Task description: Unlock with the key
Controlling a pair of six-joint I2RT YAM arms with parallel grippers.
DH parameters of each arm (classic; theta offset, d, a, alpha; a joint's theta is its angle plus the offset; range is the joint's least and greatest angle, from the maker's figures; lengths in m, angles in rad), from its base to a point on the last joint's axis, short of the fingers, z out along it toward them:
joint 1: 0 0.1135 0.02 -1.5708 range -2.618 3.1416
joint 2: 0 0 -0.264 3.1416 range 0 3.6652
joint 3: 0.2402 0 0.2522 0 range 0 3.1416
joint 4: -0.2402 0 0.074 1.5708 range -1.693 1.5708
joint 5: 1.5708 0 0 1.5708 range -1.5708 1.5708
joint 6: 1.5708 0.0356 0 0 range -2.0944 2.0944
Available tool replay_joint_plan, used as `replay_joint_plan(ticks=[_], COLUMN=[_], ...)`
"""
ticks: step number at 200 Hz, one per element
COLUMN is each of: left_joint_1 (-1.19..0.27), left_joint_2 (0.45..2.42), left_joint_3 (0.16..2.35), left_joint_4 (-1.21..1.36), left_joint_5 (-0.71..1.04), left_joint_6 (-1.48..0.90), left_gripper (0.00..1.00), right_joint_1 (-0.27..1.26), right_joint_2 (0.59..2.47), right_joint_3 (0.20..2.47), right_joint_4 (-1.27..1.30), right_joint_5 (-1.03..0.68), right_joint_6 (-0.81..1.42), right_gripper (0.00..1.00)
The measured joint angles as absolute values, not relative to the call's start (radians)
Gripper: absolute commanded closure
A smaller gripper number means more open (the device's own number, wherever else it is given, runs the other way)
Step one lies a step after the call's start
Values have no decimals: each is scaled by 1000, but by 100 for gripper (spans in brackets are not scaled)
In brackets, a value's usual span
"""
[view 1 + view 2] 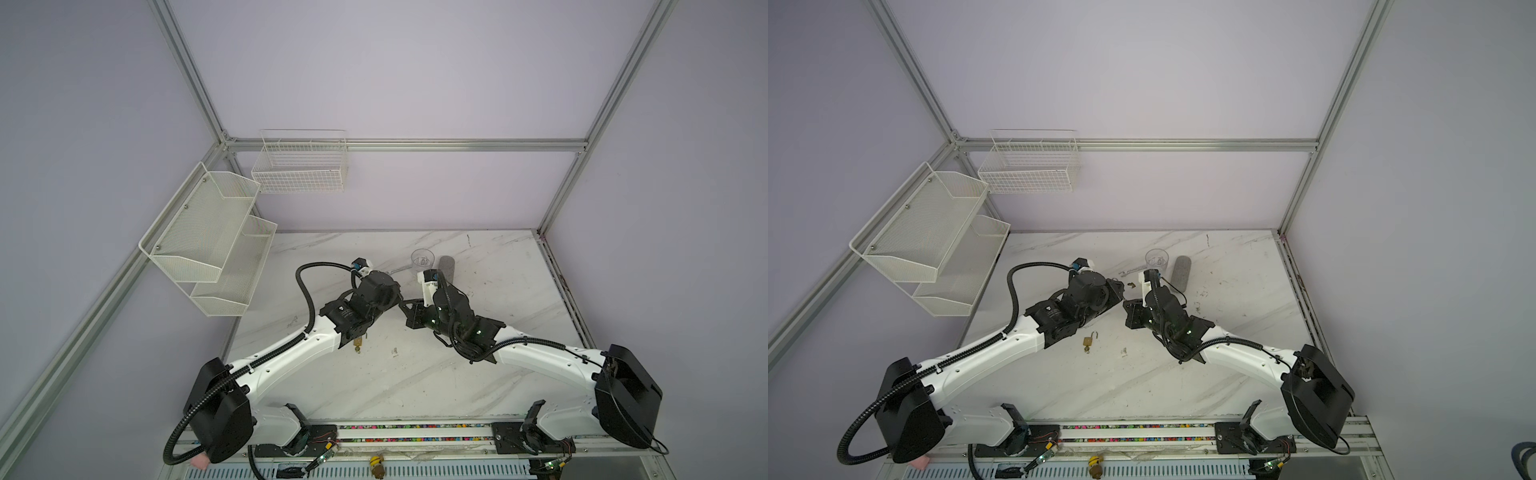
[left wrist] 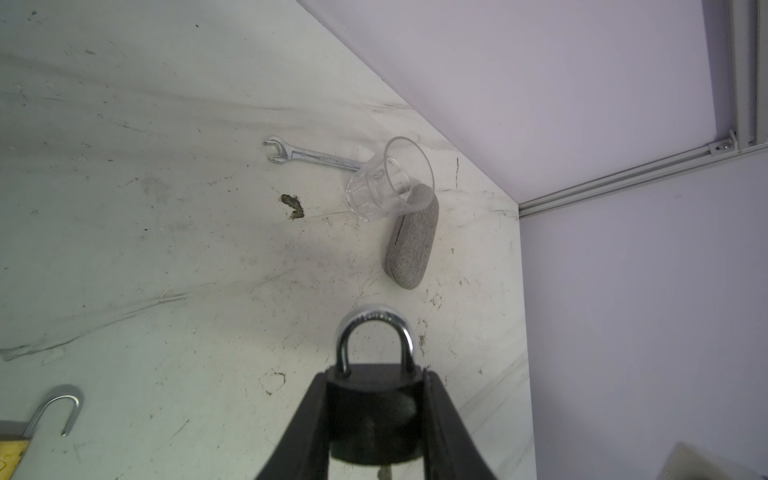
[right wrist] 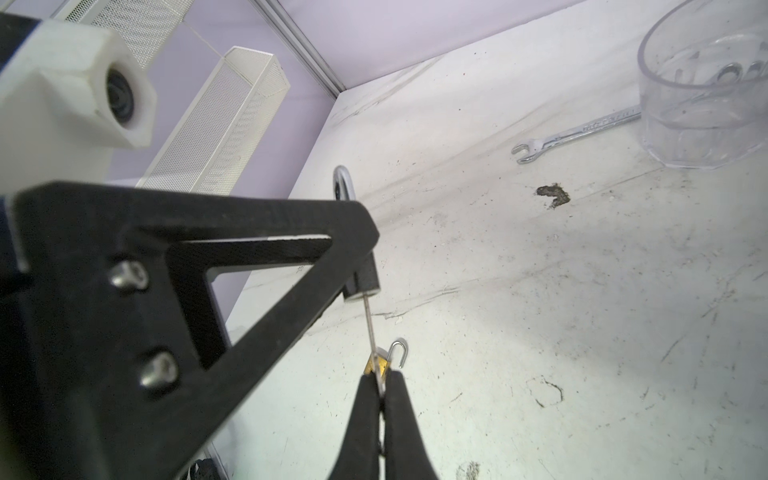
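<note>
Now the black padlock [image 2: 374,409] is held up over the middle of the table [image 1: 1225,374], between the two arms; the left gripper [image 2: 376,378] squeezes its body from both sides; its silver loop [image 2: 374,318] has both ends down in the body, so the lock looks shut.

The key [image 3: 372,332] sticks out from the bottom of the lock; it seems to be in the keyhole, but I cannot see how deep; the right gripper [image 3: 382,380] pinches its other end tight between its tips.

So the step in hand looks like the turn; next, I think the right gripper must twist the key around its own long line while the left one holds the lock firm; a crooked twist could bend the key or let it slip.

A small brass padlock [image 1: 1087,341] lies on the table nearby, its loop open; a wrench [image 2: 307,156], a clear cup [image 2: 386,183] and a grey case [image 2: 409,249] sit farther back.
</note>
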State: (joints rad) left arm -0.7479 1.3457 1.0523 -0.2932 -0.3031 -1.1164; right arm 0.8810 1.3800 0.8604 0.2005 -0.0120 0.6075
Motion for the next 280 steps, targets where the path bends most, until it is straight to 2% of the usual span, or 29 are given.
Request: replay_joint_plan(ticks=[98,193,280], left_joint_1=[-753,-745,-733], left_joint_2=[1320,1298,1290], left_joint_3=[1052,1026,1015], left_joint_4=[-290,-248,-232], left_joint_5=[-308,-257,-282], left_joint_6=[-1126,-1230,-1248], left_gripper=[100,100,100], right_joint_1=[887,915,928], right_joint_2=[1351,1344,1407], right_joint_3=[906,908,984], right_joint_4=[118,117,84], right_joint_5=[22,94,153], right_joint_6=[589,568,404], right_gripper=[100,100,100])
